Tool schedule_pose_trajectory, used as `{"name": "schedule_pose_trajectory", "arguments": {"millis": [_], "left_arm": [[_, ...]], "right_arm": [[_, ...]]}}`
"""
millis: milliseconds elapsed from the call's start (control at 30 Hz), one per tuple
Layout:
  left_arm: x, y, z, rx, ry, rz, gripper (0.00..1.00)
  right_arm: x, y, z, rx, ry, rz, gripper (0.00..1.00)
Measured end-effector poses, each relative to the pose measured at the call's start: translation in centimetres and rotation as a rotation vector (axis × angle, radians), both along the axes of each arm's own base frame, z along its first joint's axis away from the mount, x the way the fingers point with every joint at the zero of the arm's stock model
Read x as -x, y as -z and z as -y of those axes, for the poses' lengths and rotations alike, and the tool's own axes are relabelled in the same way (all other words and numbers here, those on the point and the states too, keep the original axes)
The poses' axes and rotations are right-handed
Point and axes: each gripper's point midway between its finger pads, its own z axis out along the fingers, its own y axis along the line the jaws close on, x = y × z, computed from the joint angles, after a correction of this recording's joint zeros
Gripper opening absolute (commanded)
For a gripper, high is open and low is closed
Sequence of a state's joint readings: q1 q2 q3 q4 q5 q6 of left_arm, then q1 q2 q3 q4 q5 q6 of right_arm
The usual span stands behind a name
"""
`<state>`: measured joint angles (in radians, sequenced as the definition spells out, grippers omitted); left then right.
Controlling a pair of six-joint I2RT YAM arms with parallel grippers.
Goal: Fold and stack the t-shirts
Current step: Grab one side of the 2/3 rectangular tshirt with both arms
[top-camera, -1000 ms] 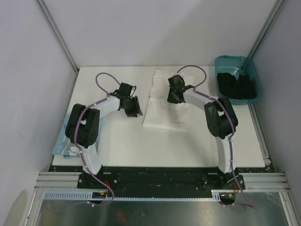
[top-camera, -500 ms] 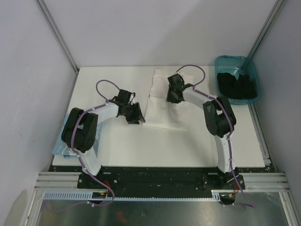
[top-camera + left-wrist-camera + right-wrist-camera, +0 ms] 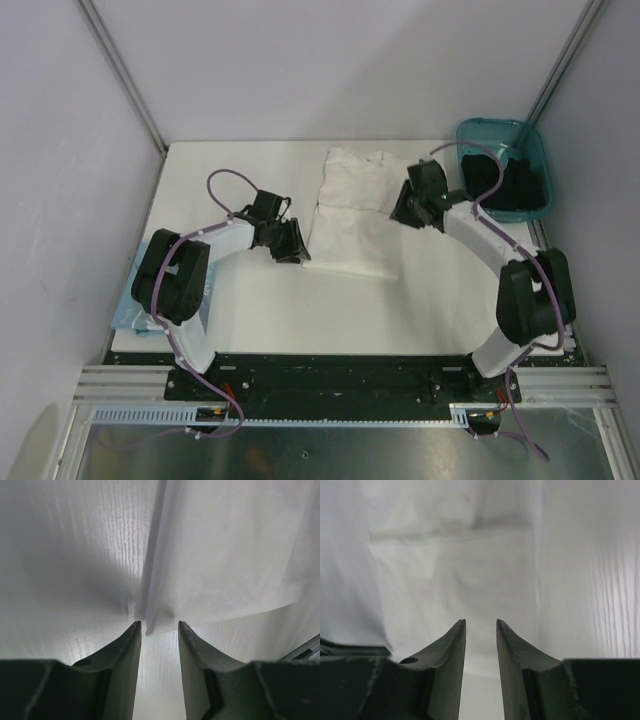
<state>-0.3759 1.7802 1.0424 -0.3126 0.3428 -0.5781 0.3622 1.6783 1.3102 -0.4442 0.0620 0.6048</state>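
A folded white tee [image 3: 350, 215] is lying on the table [image 3: 250, 300], toward the back and middle. The left pincer [image 3: 292, 245] is sitting low at the tee's near-left corner, its fingers [image 3: 125, 650] narrowly parted, with the corner lying just at their tips, not pinched. The right pincer [image 3: 404, 212] is hanging at the tee's right edge, also narrowly parted and gripping nothing. A teal bin [image 3: 470, 135] is standing at the back right.
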Motion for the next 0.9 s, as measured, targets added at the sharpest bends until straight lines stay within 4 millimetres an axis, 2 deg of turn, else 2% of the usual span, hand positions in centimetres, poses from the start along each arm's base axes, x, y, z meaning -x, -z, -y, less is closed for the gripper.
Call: {"name": "schedule_pose_trajectory", "arguments": {"millis": [100, 200, 267, 333, 433, 633, 900], "left_arm": [[0.2, 0.0, 0.3, 0.000, 0.007, 0.000, 0.40], [0.3, 0.0, 0.5, -0.003, 0.006, -0.001, 0.39], [0.3, 0.0, 0.5, -0.005, 0.006, 0.000, 0.39], [0.2, 0.1, 0.4, -0.009, 0.002, 0.001, 0.39], [0.2, 0.1, 0.4, -0.011, -0.005, 0.000, 0.39], [0.2, 0.2, 0.4, -0.014, -0.008, 0.000, 0.38], [0.4, 0.4, 0.3, -0.015, -0.013, -0.009, 0.38]], "right_arm": [[4.2, 2.7, 1.1, -0.006, 0.001, -0.080, 0.36], [9.3, 7.1, 2.5, -0.005, 0.003, -0.211, 0.36], [11.5, 9.1, 3.3, -0.004, 0.011, -0.275, 0.37], [13.1, 10.1, 3.7, -0.010, 0.016, -0.312, 0.38], [13.9, 10.1, 3.9, -0.033, 0.025, -0.309, 0.39], [13.6, 8.8, 3.2, -0.095, 0.034, -0.242, 0.40], [13.3, 9.4, 2.0, -0.126, 0.032, -0.237, 0.40]]}}
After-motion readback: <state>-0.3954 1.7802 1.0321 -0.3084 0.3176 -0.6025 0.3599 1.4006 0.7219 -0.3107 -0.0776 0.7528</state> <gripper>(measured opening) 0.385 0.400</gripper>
